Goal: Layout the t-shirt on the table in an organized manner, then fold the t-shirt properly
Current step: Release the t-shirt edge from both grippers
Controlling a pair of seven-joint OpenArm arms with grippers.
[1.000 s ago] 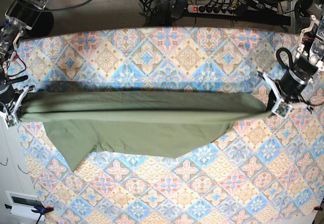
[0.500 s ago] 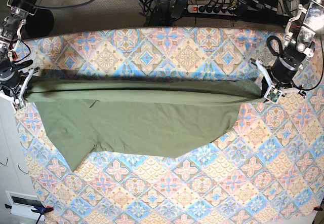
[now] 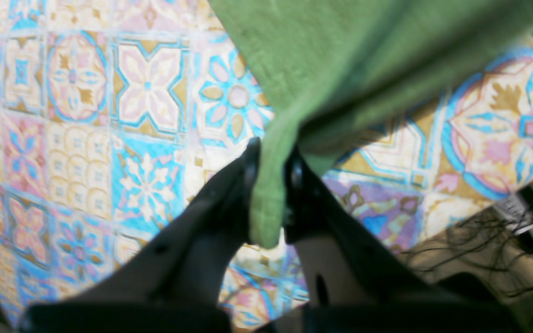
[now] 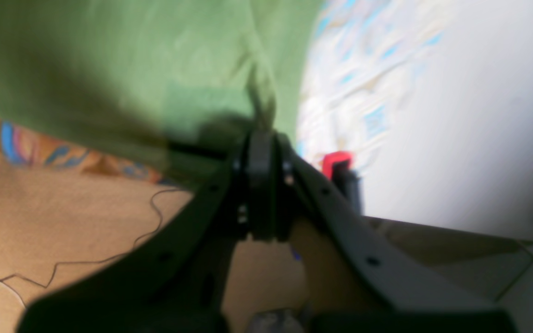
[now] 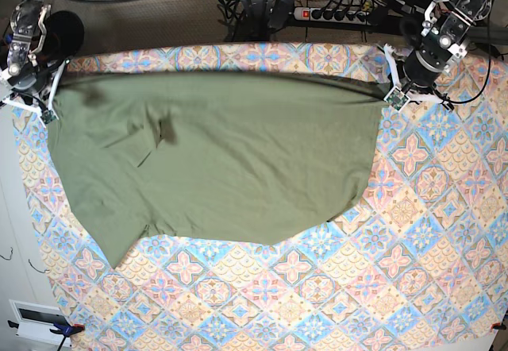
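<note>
Both jaws clamped on shirt edge, stretched over worktop.
Lower evenly, keep tension, release flat.

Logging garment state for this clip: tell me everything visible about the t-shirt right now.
The t-shirt is plain olive-green, soft-looking cloth, opened out wide across the far half of the table. Its far edge is stretched between the left end effector and the right end effector, each shut on a corner. A few creases sit near the right end effector's side; the near edge is uneven, with one corner trailing toward the table's near side.
</note>
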